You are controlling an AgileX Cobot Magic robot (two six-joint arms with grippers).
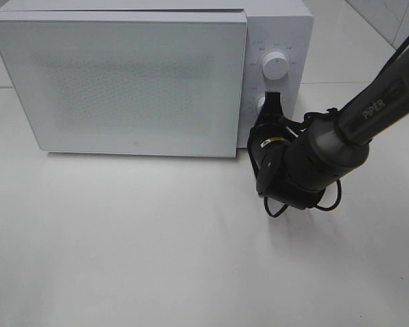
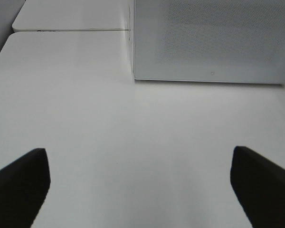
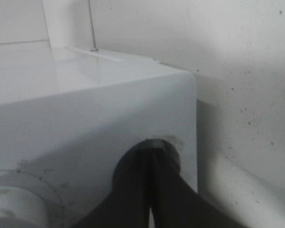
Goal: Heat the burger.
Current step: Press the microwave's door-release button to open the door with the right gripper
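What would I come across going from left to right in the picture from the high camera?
microwave door → control panel with its dials → right arm, reaching in from the right edge. The right gripper overlaps the panel, so it is left out of the order.

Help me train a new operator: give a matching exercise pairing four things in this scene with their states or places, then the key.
Things
1. left gripper
2. right gripper
3. microwave door
4. upper knob

States
A. slightly ajar, right edge off the oven front
B. shut, tips at the lower knob
C. free, no gripper on it
D. open, over the table

Pairs: 1-D, 2-B, 3-A, 4-C
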